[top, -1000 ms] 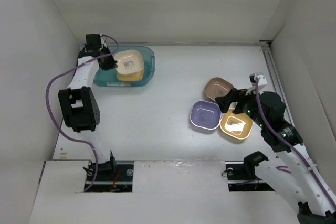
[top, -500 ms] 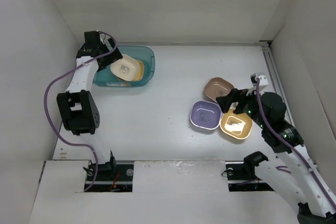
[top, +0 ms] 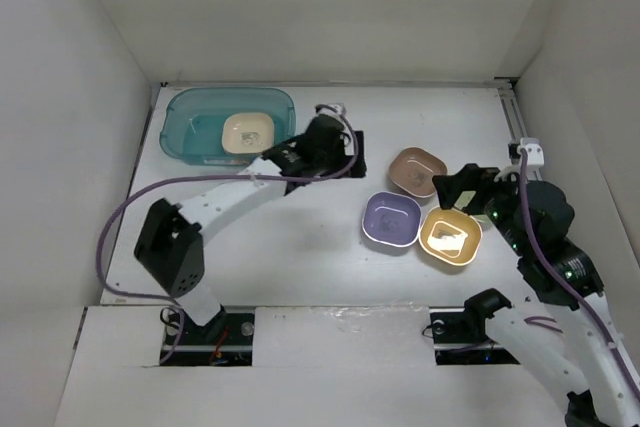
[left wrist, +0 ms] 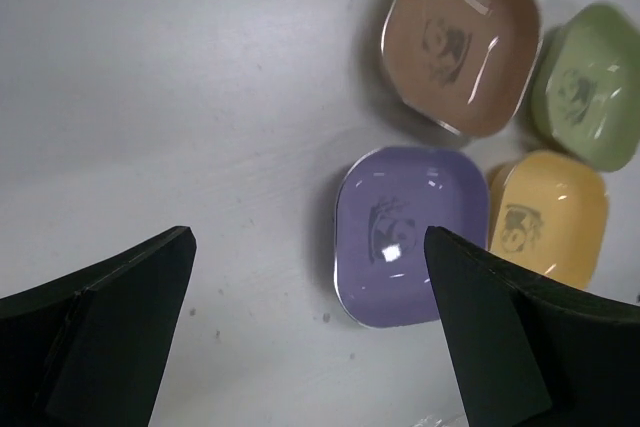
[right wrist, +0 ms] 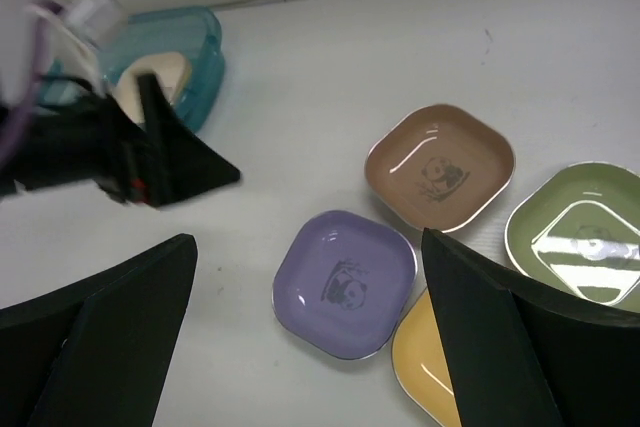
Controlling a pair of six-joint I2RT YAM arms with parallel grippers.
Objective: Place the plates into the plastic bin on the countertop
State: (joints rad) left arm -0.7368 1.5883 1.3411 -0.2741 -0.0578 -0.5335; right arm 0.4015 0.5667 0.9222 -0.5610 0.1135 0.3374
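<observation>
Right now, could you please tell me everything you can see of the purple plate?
The purple plate is a small, shallow rounded-square dish, glossy like plastic, with a pale rim and a dark print in its middle. It lies flat, right way up and empty, on the white countertop. The yellow plate sits close against one side; the brown plate lies just beyond a corner. Nothing grips it.

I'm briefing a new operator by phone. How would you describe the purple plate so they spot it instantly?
On the white countertop, skip the teal bin at far left and look right of centre. The purple plate is the leftmost dish there, closer to the near edge than the brown plate and beside the yellow plate; no other is purple.
</observation>
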